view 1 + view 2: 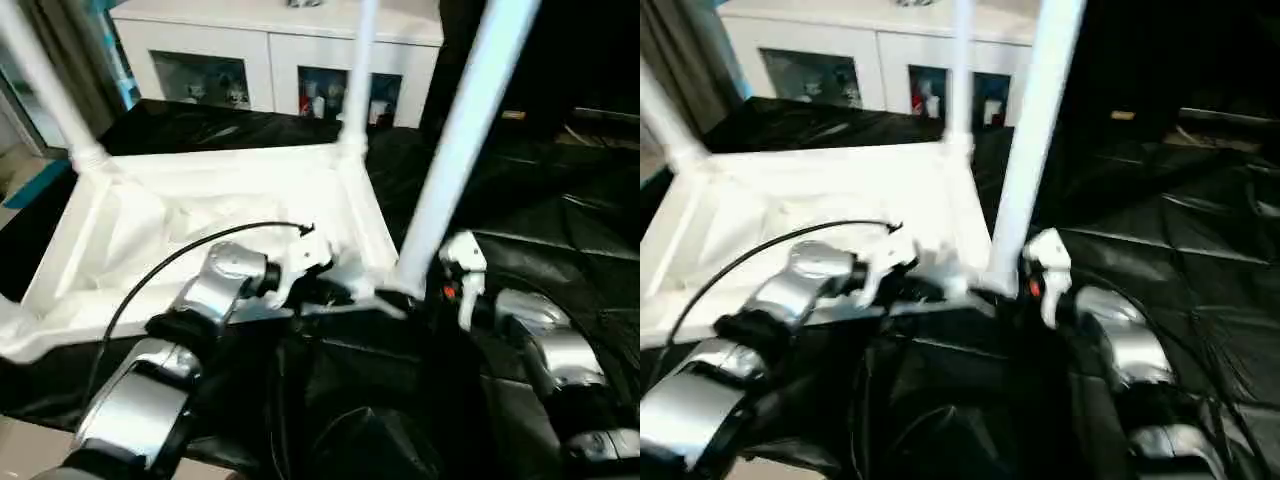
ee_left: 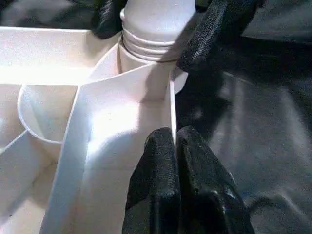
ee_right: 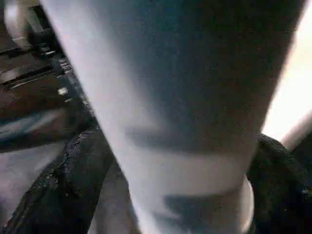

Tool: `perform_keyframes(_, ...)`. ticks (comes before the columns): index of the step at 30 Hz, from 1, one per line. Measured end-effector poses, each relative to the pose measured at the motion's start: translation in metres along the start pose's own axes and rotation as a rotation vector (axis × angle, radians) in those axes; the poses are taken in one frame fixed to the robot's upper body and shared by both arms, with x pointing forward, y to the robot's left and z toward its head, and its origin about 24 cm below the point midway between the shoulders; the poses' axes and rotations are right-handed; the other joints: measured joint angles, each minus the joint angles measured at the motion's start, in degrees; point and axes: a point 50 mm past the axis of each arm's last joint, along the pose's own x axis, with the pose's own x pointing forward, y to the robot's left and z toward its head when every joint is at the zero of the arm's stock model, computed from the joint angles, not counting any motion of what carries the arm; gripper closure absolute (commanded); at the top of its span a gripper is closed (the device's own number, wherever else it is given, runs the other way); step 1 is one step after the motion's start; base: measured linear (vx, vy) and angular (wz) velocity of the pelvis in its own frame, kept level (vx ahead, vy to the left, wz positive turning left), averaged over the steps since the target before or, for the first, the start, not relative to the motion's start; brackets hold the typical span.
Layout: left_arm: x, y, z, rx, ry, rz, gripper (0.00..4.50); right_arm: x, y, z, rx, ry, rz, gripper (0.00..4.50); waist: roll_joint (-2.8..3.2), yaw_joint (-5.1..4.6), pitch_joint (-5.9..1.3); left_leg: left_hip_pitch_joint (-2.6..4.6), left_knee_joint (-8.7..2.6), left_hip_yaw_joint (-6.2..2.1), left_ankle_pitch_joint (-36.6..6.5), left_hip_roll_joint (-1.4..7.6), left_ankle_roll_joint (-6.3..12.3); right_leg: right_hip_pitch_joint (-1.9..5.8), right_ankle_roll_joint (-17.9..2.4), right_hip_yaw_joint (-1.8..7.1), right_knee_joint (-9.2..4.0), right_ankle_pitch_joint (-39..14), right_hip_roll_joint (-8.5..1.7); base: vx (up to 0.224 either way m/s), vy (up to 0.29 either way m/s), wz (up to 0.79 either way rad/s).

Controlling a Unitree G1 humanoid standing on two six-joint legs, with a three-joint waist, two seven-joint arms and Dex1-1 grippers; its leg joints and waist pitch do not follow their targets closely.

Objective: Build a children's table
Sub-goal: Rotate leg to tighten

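While the children's table (image 1: 200, 215) lies upside down on the black cover (image 1: 560, 250), its near leg (image 1: 455, 150) rises toward 12 o'clock between the right gripper's (image 2: 153, 19) spread fingers; the left gripper (image 2: 176, 161), apparently pressed shut, pinches the rim.

Setting: furnished indoor room, home-like or a staged demo space. Evidence: white cabinet (image 1: 275, 50) with glass doors across the top of the frame, small items behind the glass; curtain (image 1: 70, 60) at upper left; black-covered work table (image 1: 560, 240).
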Motion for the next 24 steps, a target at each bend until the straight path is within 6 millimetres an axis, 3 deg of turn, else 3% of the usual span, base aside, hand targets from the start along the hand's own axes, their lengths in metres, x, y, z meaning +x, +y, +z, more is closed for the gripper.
perform_keyframes(11, -0.006, -0.008, -0.006, -0.007, 0.010, -0.080, 4.50, -0.005, 0.011, -0.005, 0.013, 0.036, 0.097, 1.37, 0.00, 0.35, 0.01, 0.10, 0.17, 0.05, -0.1, 0.02, -0.34, 0.09, 0.0, 0.08, 0.21, 0.0, -0.04, 0.000, 0.000, 0.00)
perform_keyframes(13, -0.006, -0.008, -0.006, -0.007, 0.010, -0.080, 4.50, -0.006, 0.011, -0.005, 0.018, 0.036, 0.097, 1.70, 0.00, 0.39, 0.01, 0.10, 0.17, 0.05, -0.1, 0.02, -0.34, 0.09, 0.0, 0.08, 0.21, 0.0, -0.04, 0.000, 0.000, 0.00)
perform_keyframes(17, -0.004, -0.007, -0.006, -0.007, 0.012, -0.061, 4.50, -0.004, 0.012, -0.007, 0.028, 0.027, 0.079, 1.80, 0.00, 0.47, 0.01, 0.11, 0.23, 0.05, -0.1, 0.02, -0.33, 0.13, 0.0, 0.08, 0.22, 0.0, -0.05, 0.000, 0.000, 0.00)
perform_keyframes(24, 0.015, 0.008, 0.001, -0.084, 0.008, 0.153, 4.50, 0.010, -0.008, -0.010, 0.114, -0.072, -0.270, 1.82, -0.19, -0.50, 0.12, 0.59, 0.22, 0.08, -0.1, -0.01, -0.37, 0.61, 0.3, 0.12, 0.12, -0.2, -0.10, 0.000, 0.000, 0.00)
